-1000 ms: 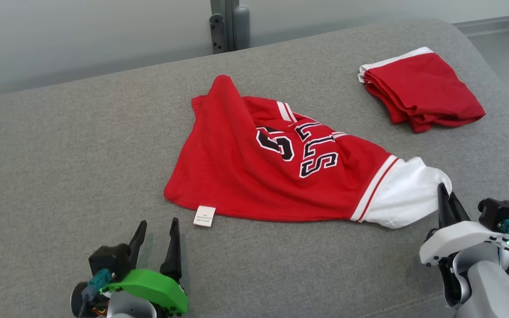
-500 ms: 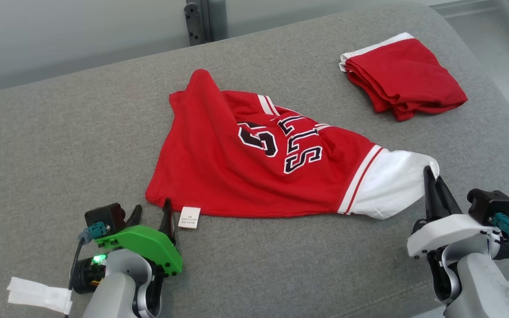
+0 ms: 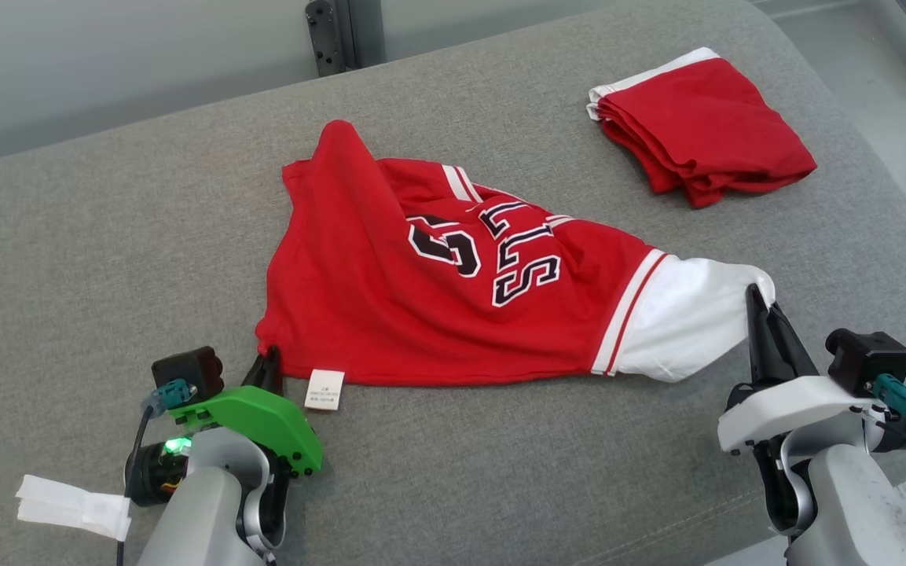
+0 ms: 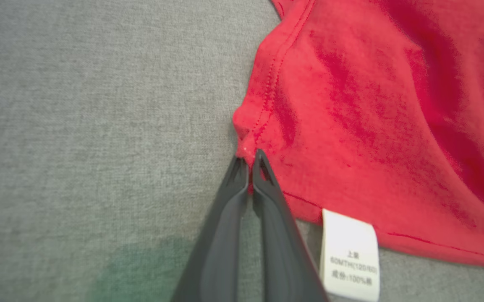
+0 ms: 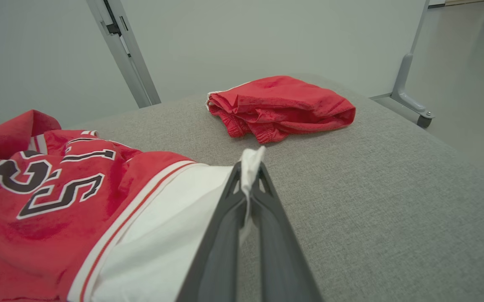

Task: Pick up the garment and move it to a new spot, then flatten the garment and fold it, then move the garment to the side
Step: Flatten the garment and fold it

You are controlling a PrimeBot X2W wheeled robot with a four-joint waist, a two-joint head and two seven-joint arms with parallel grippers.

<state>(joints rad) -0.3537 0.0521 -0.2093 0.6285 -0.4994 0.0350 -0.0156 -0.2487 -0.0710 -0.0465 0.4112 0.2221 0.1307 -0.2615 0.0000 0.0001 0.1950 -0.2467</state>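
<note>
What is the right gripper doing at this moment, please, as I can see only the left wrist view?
Observer: The right gripper is shut on the white end of the red jersey.
Operator: Thank you. Is anything else lying near the jersey?
Observer: Yes, a folded red garment lies on the grey cushion at the far right, apart from the jersey.
</note>
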